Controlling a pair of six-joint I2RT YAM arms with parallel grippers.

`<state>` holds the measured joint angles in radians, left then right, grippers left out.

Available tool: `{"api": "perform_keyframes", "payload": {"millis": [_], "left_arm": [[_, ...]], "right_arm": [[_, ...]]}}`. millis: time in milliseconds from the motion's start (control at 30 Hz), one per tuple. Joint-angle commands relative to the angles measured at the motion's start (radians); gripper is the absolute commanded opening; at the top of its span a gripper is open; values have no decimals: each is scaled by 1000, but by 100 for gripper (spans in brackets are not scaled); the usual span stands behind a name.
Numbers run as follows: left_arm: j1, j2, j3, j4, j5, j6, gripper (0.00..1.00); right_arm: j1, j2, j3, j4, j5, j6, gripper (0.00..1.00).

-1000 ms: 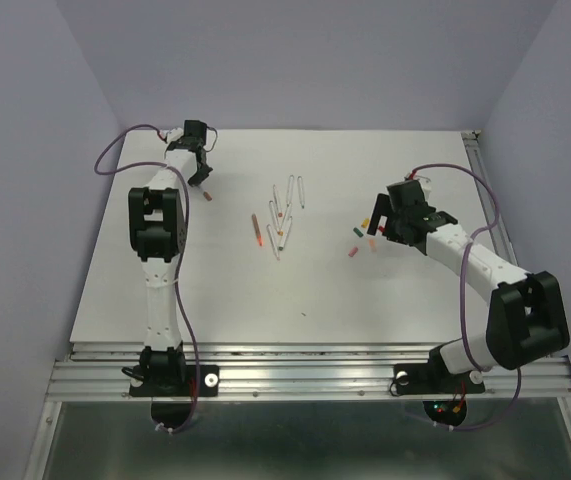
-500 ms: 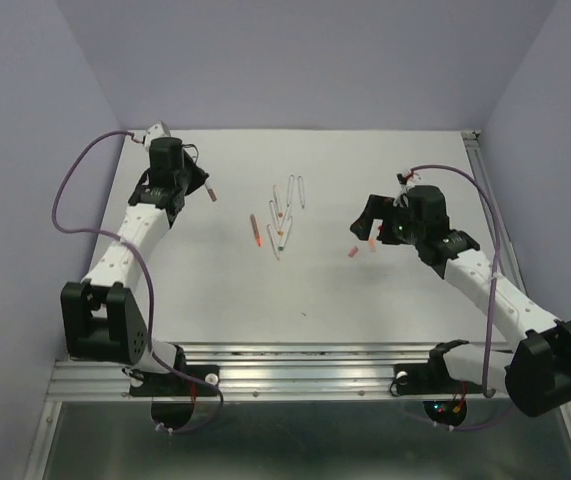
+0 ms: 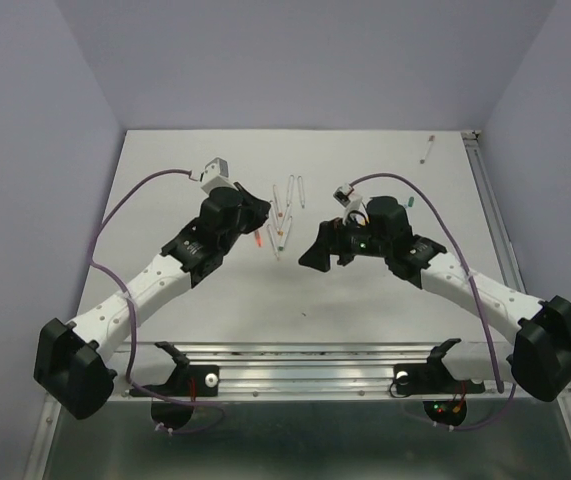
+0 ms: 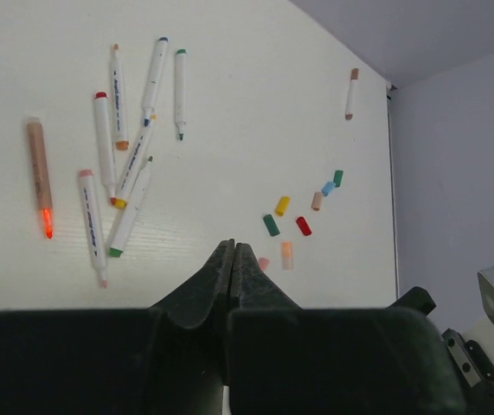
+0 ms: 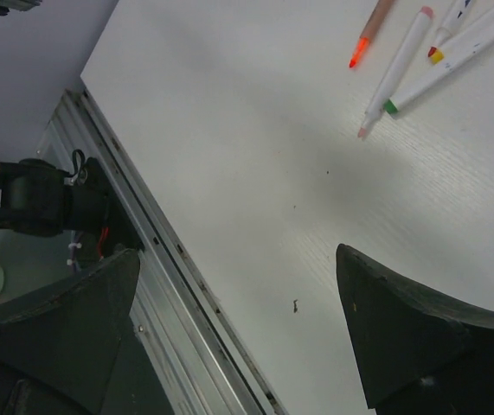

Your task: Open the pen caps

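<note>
Left wrist view had the left claw pressed together with nothing between its matte black, wedge-shaped fingers, which suggested it was between grasps rather than carrying anything. Just ahead of its tips and slightly to the right lay the pen caps. They were short, stubby plastic cylinders in pink, peach, green, red, yellow, tan and blue, scattered loose in a rough diagonal line. They had probably been dropped there as a heap of finished pieces. Ahead and to the left of the claw sat the pens, slim, smooth white barrels with coloured tips bared, several overlapping in a loose fan. A tan pen with a bright orange tip lay furthest left. A lone pen lay far ahead to the right, too small to tell whether it was capped. All rested on the pale, faintly grained counter. Right wrist view showed the right claw spread wide and holding nothing above the counter, likely readied for a grasp.
</note>
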<state>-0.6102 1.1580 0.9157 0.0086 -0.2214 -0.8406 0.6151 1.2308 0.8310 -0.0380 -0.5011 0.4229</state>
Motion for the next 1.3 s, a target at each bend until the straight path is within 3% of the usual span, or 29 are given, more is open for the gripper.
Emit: {"api": "perform_keyframes", "payload": {"millis": [0,200,700,733,767,900,1033,1167,1267], "left_arm": [[-29,-6,6,28,-81,-49,0],[-30,42,21,14,-84,-40,0],[-30,77,80,-41,-108,-3,2],[-29,84,92,-58,-119,-2,11],[-29,89,101,-67,-125,12,38],[-19,123,141,-102,-162,41,95],[51,182,215,-104,-95,104,99],[142,249,267,-95,-23,152,99],[206,313,296,-62,31,196,99]], "right_arm": [[11,7,40,43,120,14,100],[9,1,92,-143,462,13,100],[9,-14,118,-194,670,100,100],[8,-11,128,-201,738,115,100],[0,-1,132,-213,765,138,100],[-124,73,172,-218,782,215,100],[-328,226,332,-220,653,321,100],[-439,410,494,-261,734,287,100],[-527,599,769,-296,831,255,100]]}}
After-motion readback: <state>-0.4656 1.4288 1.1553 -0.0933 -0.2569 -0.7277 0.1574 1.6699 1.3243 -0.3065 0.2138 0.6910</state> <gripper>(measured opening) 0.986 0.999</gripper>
